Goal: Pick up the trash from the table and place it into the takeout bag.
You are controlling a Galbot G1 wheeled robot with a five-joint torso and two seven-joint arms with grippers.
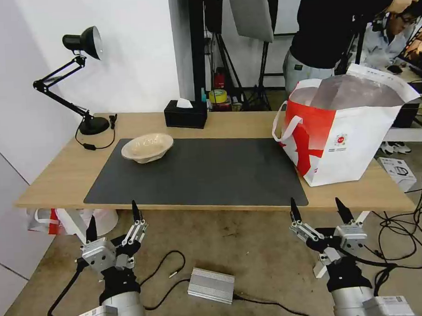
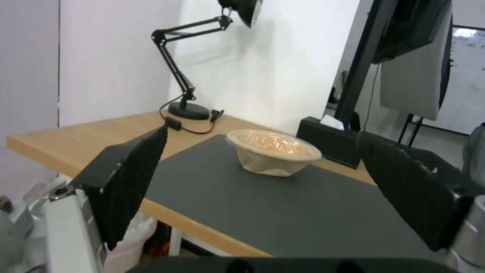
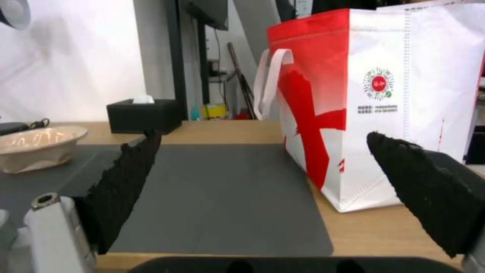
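With both grippers hanging wide open short of the surface (image 1: pixel 58 176), the left gripper (image 1: pixel 115 219) is facing the beige pulp bowl (image 1: pixel 147 147) on the mat's far-left corner and should be pinching its rim gently, since the takeout bag (image 1: pixel 347 128) is standing open at the right end.

You have a long light-wood table (image 1: pixel 53 176) on white angled legs, with a plain dark grey rectangular mat (image 1: pixel 211 172) on it. Your shallow pulp bowl (image 1: pixel 147 147) is pale beige, with a glossy pinkish sheen inside. Your boxy takeout bag (image 1: pixel 345 138) is white with a broad red patch, a silver foil lining, white loop handles and a small round red logo. Your rectangular tissue box (image 1: pixel 186 115) is black with a white tissue, and your jointed desk lamp (image 1: pixel 77 80) is black with a whitish inside to its shade.
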